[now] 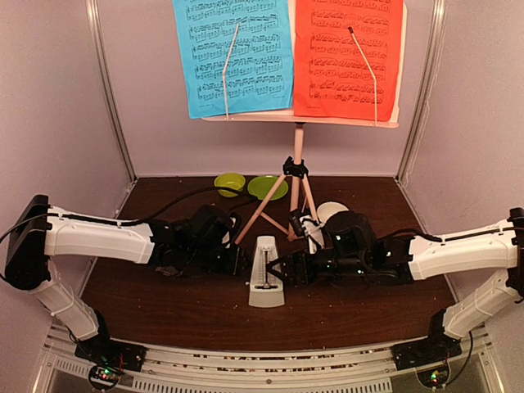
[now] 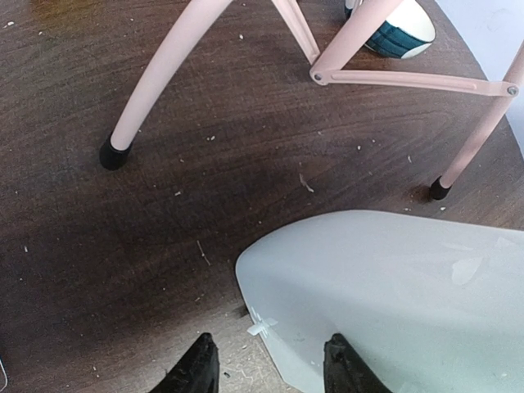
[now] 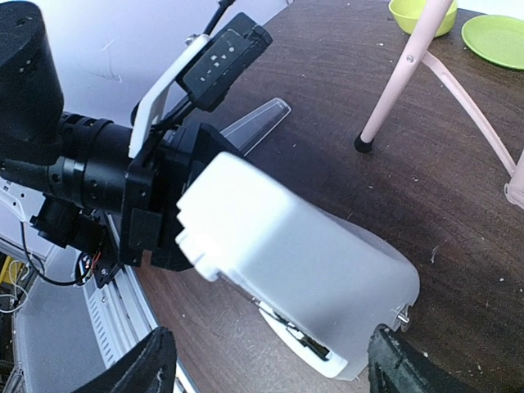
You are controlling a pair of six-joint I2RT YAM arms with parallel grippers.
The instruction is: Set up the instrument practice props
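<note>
Centrally, just back from the near edge of the dark wooden counter (image 1: 164, 315), the white pyramid metronome (image 1: 266, 282) is seen standing upright, flanked by both arms. The left gripper (image 1: 237, 260) is positioned low on the side towards the left edge, and its fingers (image 2: 196, 370) are spread apart. In the left wrist view a corner of the metronome is framed between them; one finger is clear of the casing, and whether the other touches it cannot be told. The right gripper (image 1: 288, 270) is positioned on the side towards the right edge with its jaws wide apart. The metronome is seen just beyond them, and nothing is clasped. The pale pink music stand (image 1: 298, 155) is planted towards the far edge, its tripod legs (image 2: 155, 78) set on the wood behind the metronome. A blue page (image 1: 233, 53) and a red page (image 1: 348, 53) are displayed side by side on it. A green bowl (image 1: 230, 182) and a green plate (image 1: 267, 187) are placed by the far edge, and a small white bowl (image 1: 332, 211) is set just right of the legs.
</note>
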